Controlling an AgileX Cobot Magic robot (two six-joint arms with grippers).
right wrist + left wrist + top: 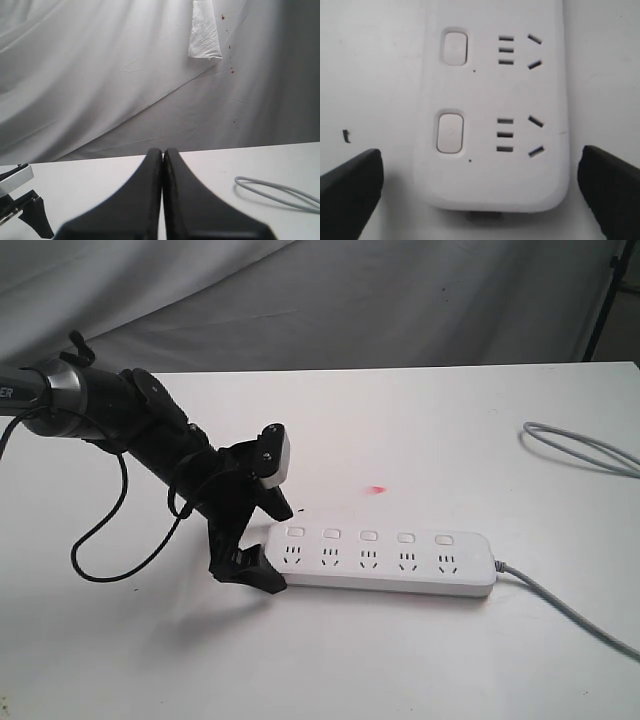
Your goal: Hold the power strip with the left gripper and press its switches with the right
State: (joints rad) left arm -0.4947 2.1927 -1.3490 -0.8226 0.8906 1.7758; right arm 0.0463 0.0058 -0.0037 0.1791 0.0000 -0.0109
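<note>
The long white power strip (380,560) lies flat on the table, its grey cord (570,610) leaving the right end. Its five small white switches (368,536) run along the far side, one above each socket. My left gripper (277,548) is open and straddles the strip's left end. In the left wrist view the strip (495,170) sits between the two black jaws of the left gripper (480,200), with a gap on each side, and two switches (450,132) show. The right gripper (163,152) is shut on nothing, above the table and out of the exterior view.
A separate loop of grey cable (580,447) lies at the table's right edge, also seen as the cable loop (280,192) in the right wrist view. A small red spot (377,489) marks the table behind the strip. A black cable loop (100,540) trails from the left arm.
</note>
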